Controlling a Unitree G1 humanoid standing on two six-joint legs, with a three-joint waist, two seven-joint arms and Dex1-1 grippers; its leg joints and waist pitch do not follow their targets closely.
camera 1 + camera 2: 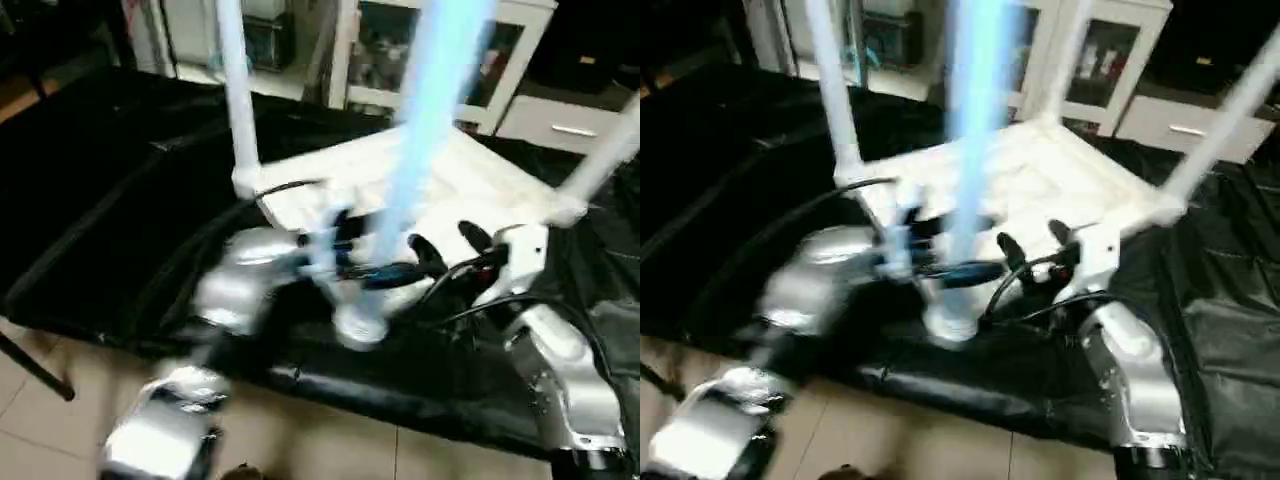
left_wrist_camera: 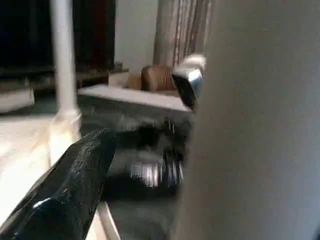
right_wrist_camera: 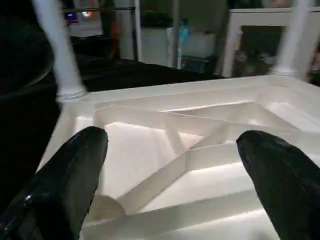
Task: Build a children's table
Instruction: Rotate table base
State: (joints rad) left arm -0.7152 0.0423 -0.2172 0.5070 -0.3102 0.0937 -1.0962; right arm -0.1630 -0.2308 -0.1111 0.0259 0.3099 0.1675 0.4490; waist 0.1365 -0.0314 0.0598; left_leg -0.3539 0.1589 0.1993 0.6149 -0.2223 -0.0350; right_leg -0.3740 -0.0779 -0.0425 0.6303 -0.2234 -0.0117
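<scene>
The children's table lies upside down on the black-covered worktable (image 1: 120,200): the white tabletop (image 3: 200,150) shows its ribbed, X-braced underside, and tubular legs stand up from its corner sockets. One rises at the far left corner (image 1: 238,100), one at the right corner (image 1: 600,160), and the near leg (image 1: 425,120) stands in the socket closest to the robot; a further post shows in the right wrist view (image 3: 295,35).

Judging from this, the step in hand is seating that near leg. To do it well, the leg should be kept in line with its socket and pressed straight down along its length, not levered sideways, while the tabletop is kept from sliding on the cloth. Whether the leg is already fully home I cannot tell, as the socket area is blurred.

The left gripper (image 1: 335,250) is at the foot of the near leg with its fingers spread wide; in the left wrist view the leg fills the space right beside one black finger (image 2: 75,185), close enough to be touching, though no clamped grip shows. The right gripper (image 3: 170,175) hangs just before the tabletop's near edge, fingers (image 3: 65,175) wide apart, the X-brace between and beyond them, holding nothing
</scene>
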